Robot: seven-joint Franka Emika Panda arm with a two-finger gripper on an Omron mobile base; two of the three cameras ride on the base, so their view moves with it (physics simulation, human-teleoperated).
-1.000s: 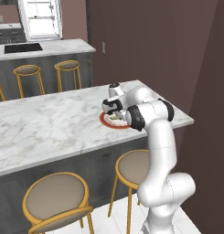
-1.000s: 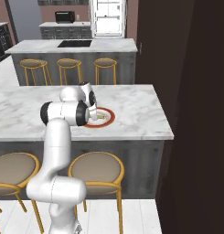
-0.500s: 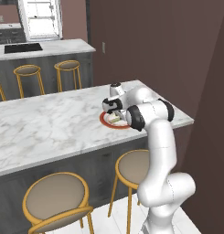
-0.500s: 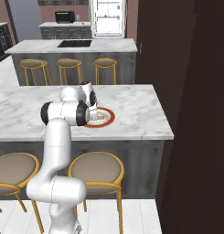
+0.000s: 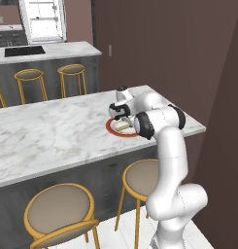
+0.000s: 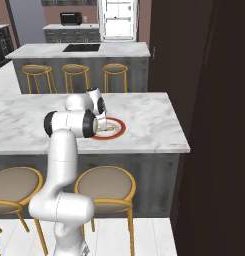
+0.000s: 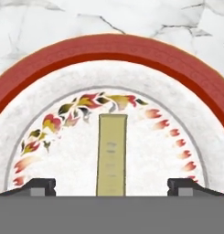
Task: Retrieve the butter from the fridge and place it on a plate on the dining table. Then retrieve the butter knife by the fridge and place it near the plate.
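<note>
Butter (image 7: pixel 112 154) lies flat on the plate's (image 7: pixel 109 51) white centre, lengthwise between my fingertips (image 7: pixel 39 186), which stand wide apart and clear of it. My gripper (image 5: pixel 121 118) hangs released just above the plate on the dining table (image 5: pixel 57 133).

The two-finger gripper (image 7: pixel 111 187) is hanging low over the round plate with the broad red-orange rim (image 7: pixel 109 48), its dark fingertips (image 7: pixel 38 186) standing wide apart. The thin pale yellow butter stick (image 7: pixel 112 153) is lying flat on the plate's white centre between them, with bare plate showing on either side of it. The long marble-topped dining table (image 5: pixel 52 136) is lying bare around the plate. A dark maroon wall (image 5: pixel 188 58) is rising close behind the table's end. Gold-legged round stools (image 5: pixel 59 214) are standing beneath its near edge.
</note>
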